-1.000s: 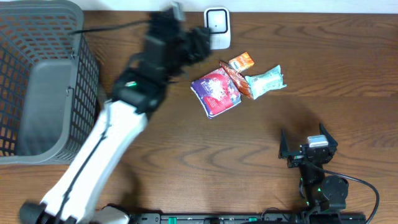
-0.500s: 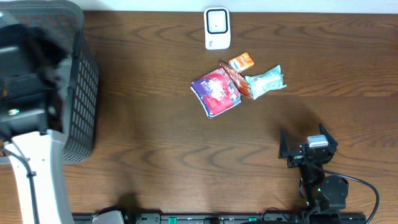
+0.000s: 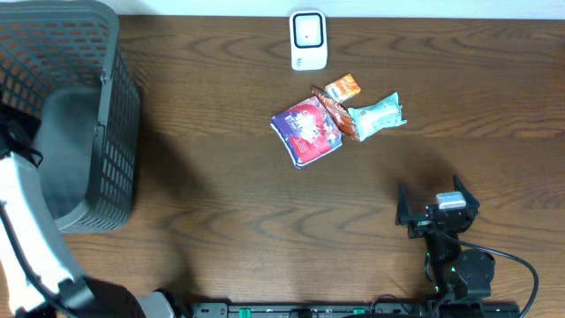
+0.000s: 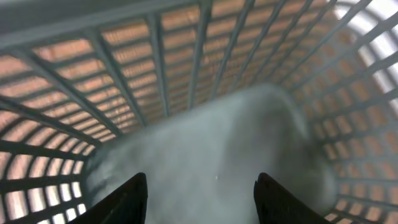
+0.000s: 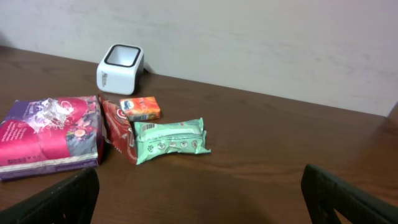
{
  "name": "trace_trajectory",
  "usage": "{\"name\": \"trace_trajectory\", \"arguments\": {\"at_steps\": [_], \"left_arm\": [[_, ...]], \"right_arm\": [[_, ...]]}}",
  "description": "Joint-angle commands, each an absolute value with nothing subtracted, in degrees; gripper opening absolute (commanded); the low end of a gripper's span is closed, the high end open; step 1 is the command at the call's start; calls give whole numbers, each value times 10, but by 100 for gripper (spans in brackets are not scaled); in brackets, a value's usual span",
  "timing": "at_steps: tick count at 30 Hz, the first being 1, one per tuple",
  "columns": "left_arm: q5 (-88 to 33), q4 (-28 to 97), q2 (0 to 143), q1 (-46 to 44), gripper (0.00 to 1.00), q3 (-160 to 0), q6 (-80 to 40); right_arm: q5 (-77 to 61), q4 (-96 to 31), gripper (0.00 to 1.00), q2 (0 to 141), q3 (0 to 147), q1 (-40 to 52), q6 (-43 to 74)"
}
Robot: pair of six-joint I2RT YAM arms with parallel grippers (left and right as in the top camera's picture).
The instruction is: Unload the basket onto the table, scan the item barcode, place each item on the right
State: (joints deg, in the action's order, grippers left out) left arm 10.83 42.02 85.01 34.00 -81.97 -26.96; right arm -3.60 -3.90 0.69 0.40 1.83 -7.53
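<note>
Progress, as we judge it: no scan is under way right now. No item is held and nothing sits in front of the scanner [image 3: 308, 40], which stands at the far edge of the desk [image 3: 265, 221] w/ its window clear.

Four goods lie in a loose cluster just nr the scanner: purple pack [image 3: 306, 131], red wrapper [image 3: 335, 115], orange box [image 3: 342, 87] and mint pack [image 3: 377, 115]. The red wrapper touches the purple pack on one side and the mint pack on the other, and the orange box is just beside its far end. So at least these look left to do: pick one, show its code to the window, put it away.

The left arm [image 3: 26, 230] reaches into the grey basket [image 3: 115, 97] at the desk's left end. The left pincer [image 4: 203, 199] hangs over the basket floor, released, w/ nothing btwn its tips. We see no item down there, but that view is blurred, so we can't rule one out.

The right pincer [image 3: 433, 208] is parked nr the front edge, spread wide and empty, well apart from the goods.

Looks: the purple pack is a soft, glossy, crinkled bag w/ floral print, lying flat. The mint pack is a sealed pillow-type pkg w/ a pale patch at one end, poss. the code, too small to tell. The orange box is small and rigid. No barcode is clearly readable on any of them.
</note>
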Motion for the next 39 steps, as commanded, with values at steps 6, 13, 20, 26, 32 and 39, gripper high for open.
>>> {"name": "trace_trajectory", "arguments": {"at_steps": [6, 13, 20, 26, 32, 39], "left_arm": [[96, 402, 912, 322, 56, -819, -264], [97, 391, 917, 323, 56, -819, -263], [96, 401, 897, 351, 56, -819, -261], [97, 400, 848, 372, 56, -819, -254], [68, 356, 769, 373, 56, -819, -253], [-103, 298, 697, 371, 55, -819, -253]], "right_arm": [[-35, -41, 99, 4, 3, 15, -67], [-35, -41, 99, 4, 3, 15, -67], [-35, -41, 99, 4, 3, 15, -67], [-35, -41, 99, 4, 4, 15, -67], [-35, -41, 99, 4, 4, 15, -67], [-35, -41, 99, 4, 4, 15, -67]]}}
